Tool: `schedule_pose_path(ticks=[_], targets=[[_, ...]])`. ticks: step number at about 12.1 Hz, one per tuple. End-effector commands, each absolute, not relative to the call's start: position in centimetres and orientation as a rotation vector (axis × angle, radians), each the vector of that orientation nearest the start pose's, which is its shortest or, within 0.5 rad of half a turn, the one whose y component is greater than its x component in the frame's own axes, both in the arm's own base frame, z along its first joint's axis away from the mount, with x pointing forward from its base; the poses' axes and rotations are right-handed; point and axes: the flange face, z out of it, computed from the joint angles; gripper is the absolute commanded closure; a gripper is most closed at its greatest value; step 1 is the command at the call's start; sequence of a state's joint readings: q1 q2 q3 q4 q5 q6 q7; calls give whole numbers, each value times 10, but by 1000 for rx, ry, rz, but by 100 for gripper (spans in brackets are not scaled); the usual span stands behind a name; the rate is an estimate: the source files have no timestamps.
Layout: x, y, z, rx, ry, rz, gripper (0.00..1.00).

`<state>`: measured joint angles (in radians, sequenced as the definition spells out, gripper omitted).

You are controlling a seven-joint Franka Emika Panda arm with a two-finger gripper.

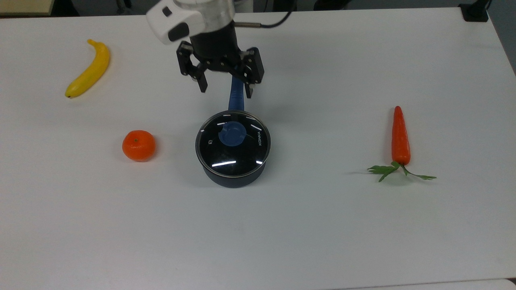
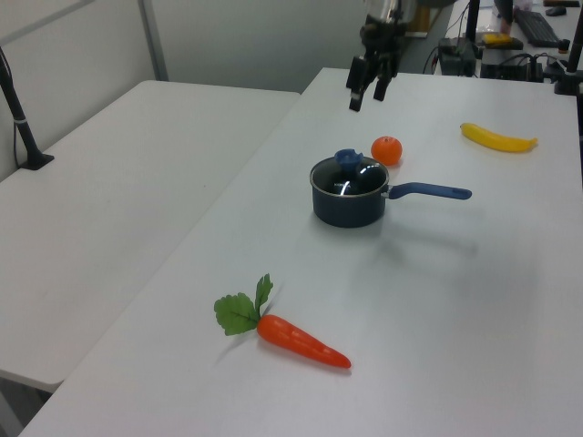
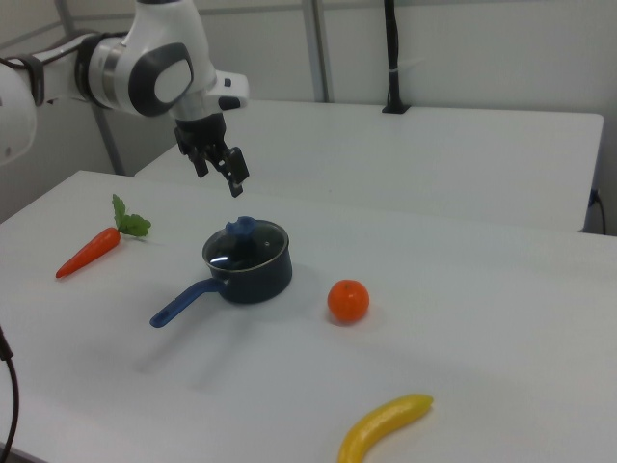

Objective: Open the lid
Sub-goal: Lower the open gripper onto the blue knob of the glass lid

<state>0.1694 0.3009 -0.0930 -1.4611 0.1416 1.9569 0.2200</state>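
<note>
End effector (image 1: 224,88): black, two-fingered, spread wide, empty, pointing down; raised clear of the worktop (image 1: 306,225) above the saucepan's handle (image 1: 236,96) in the top view.

Lid (image 1: 233,143): round clear glass, metal rim, blue knob (image 1: 232,133), "KONKA" print; seated on the dark blue saucepan (image 1: 234,177), below the end effector in the top view and apart from it, untouched.

Saucepan handle: long, blue, running from the pan toward the end effector, partly covered by it in the top view.

Tangerine (image 1: 138,145): to the top view's left of the saucepan, lower-left of the end effector.

Banana (image 1: 88,70): well to the top view's left of the end effector.

Carrot (image 1: 400,137): orange with green leaves, far to the top view's right of the end effector.
</note>
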Motion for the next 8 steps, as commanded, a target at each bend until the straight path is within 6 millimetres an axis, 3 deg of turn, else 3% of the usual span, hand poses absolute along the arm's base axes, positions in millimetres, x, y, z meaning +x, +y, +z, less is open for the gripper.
schedule_pose_path(ticks=[1,4,8], targets=[[687,89,490,-3007,320,-322,0],[700,90,459,-3031,331,-342,0],[701,89,443,-3041,332,-312,2]])
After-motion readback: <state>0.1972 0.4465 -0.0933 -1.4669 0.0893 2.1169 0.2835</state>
